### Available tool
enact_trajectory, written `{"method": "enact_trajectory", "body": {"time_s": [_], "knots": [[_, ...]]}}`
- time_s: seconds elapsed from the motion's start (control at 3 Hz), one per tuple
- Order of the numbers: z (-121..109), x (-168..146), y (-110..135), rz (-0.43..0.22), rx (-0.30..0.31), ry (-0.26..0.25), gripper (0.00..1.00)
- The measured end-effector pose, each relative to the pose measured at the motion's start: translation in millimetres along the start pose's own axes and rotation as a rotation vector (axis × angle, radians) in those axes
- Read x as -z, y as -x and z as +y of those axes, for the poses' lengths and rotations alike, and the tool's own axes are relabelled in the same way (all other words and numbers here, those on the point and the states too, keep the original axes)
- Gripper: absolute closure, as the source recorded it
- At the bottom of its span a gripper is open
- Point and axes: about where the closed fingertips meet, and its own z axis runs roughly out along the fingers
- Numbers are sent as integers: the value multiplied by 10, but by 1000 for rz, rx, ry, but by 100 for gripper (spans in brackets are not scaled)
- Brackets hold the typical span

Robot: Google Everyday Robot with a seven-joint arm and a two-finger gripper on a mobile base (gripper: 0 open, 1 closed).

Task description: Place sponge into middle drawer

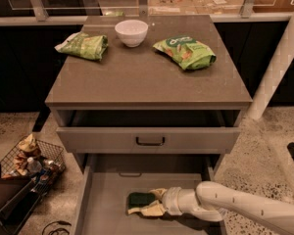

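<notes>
One sponge (137,199), right at the gripper (148,203), inside middle drawer (105,202).

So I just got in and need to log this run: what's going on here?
The robot's arm reaches in from the right, with its hand low inside the pulled-out middle drawer, right at the sponge. The sponge is over the drawer floor, but whether the hand has let it go cannot be told. On the cabinet top sit two green snack bags and a white bowl.
</notes>
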Motion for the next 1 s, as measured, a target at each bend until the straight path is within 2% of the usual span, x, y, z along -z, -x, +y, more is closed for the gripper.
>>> {"method": "enact_trajectory", "body": {"time_s": [1.0], "knots": [[36, -44, 13, -3, -1, 11, 28]]}}
